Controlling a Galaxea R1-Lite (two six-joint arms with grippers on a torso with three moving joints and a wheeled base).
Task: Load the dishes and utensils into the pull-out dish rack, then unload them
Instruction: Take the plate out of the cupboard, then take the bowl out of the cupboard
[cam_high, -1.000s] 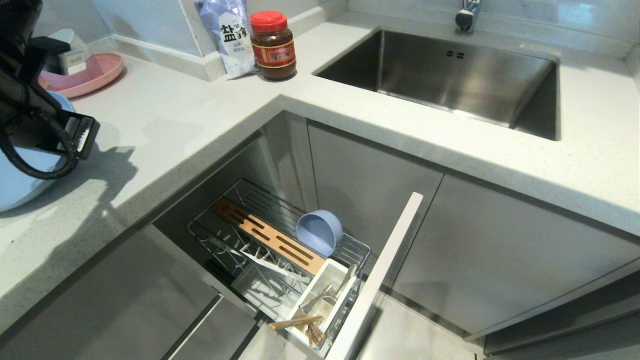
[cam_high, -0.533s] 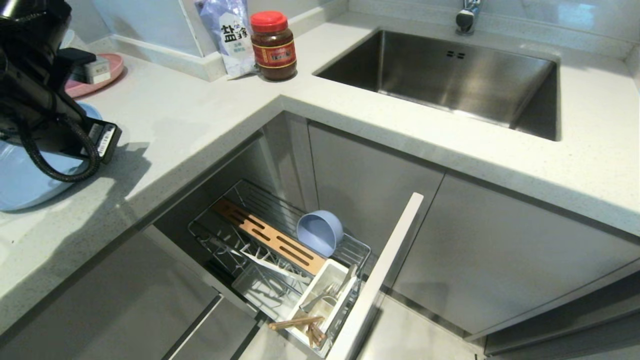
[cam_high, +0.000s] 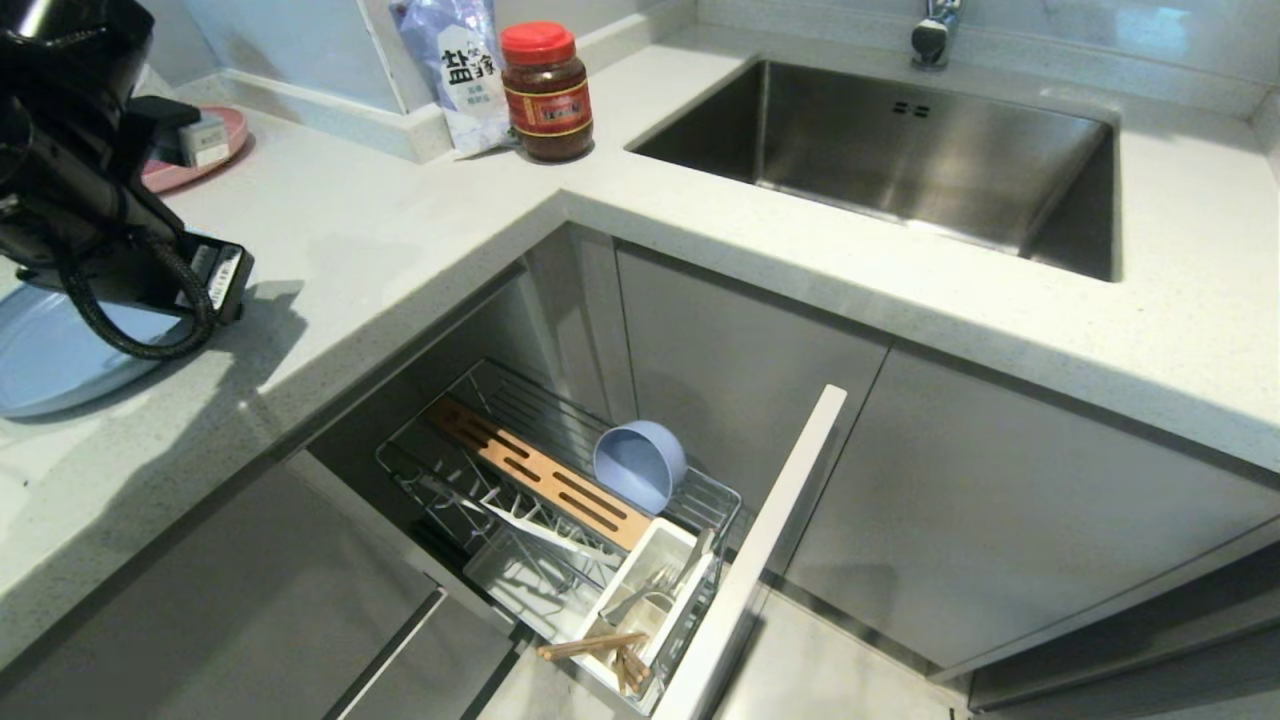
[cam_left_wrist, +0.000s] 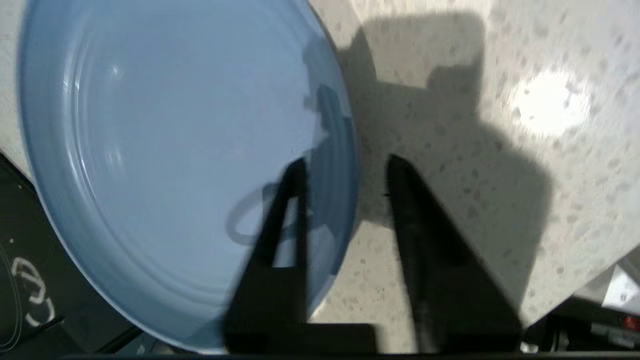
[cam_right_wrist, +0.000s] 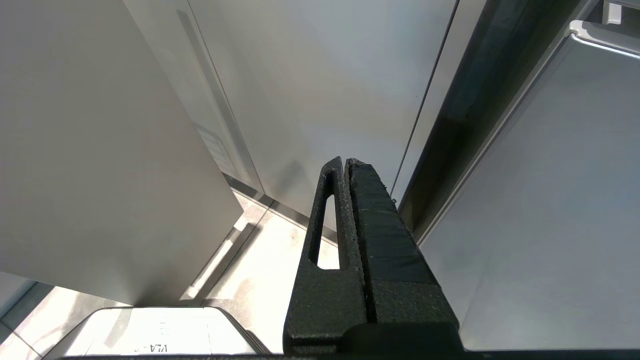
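Note:
The light-blue plate (cam_high: 45, 355) lies on the counter at the far left, partly under my left arm (cam_high: 90, 200). My left gripper (cam_left_wrist: 346, 162) is open astride the plate's (cam_left_wrist: 165, 150) rim, one finger over the plate and the other over the counter. The pull-out dish rack (cam_high: 420, 478) stands open below the counter corner. In it the light-blue bowl (cam_high: 640, 462) lies on its side by the wooden strip (cam_high: 530, 470). Chopsticks (cam_high: 590, 647) and silver cutlery (cam_high: 655, 590) sit in the white caddy (cam_high: 655, 548). My right gripper (cam_right_wrist: 346, 161) is shut and empty, parked low by cabinet fronts.
A pink plate (cam_high: 215, 160) shows behind my left arm. A red-lidded jar (cam_high: 545, 92) and a salt bag (cam_high: 460, 70) stand at the counter's back corner. The steel sink (cam_high: 900, 150) and faucet (cam_high: 935, 30) are at the right. The rack's grey front panel (cam_high: 760, 560) juts into the floor space.
My left arm has moved right and down, and the blue plate has sunk from a raised tilt to lie flat on the counter. The rack's contents have not moved.

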